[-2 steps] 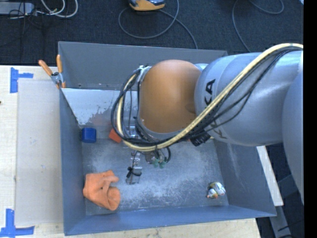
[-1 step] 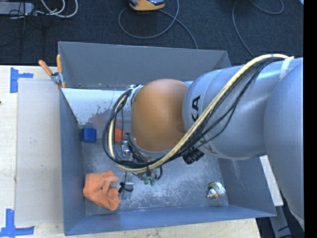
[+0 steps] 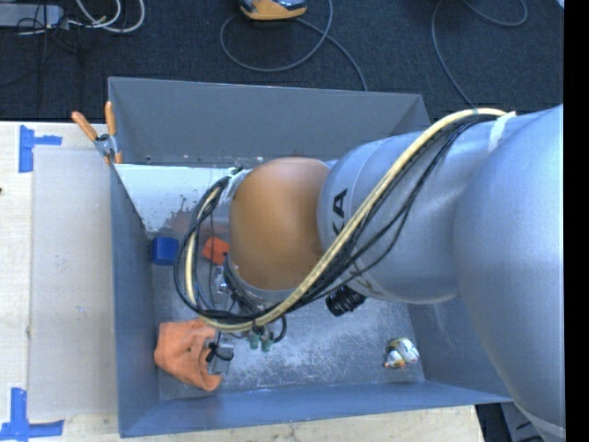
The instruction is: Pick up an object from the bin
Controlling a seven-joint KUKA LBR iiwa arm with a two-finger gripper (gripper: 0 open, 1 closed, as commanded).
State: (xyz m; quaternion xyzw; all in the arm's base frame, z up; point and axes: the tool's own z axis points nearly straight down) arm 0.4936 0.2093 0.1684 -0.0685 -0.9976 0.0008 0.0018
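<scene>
- Pincer (image 3: 219, 351) sits low in the bin (image 3: 276, 127), near its lower-left corner, with its dark tip at the right edge of a crumpled orange soft thing (image 3: 182, 353); I cannot tell whether it is open, closed or gripping, because the wrist and the cables (image 3: 405, 178) cover most of it
- That crumpled orange thing lies on the bin floor, close to both the lower wall and the left wall; it is bunched up rather than flat, so it offers folds to pinch, and as the thing nearest the pincer it is, I judge, the likeliest pick
- Reaching in over the right edge, the arm bends steeply down, its orange wrist cover (image 3: 276, 219) over the middle of the bin; this posture suits a downward reach to something lying on the floor
- Against the left wall rests a small blue block (image 3: 164, 250), and a small red-orange piece (image 3: 214, 247) lies just beside it toward the middle, partly behind the cables; both are apart from the pincer
- Alone near the lower-right corner lies a small gold-and-white thing (image 3: 400, 353), well apart from the pincer
- Judged from this, the task is at the grasping step: the orange thing rests on the floor and is not yet lifted
</scene>
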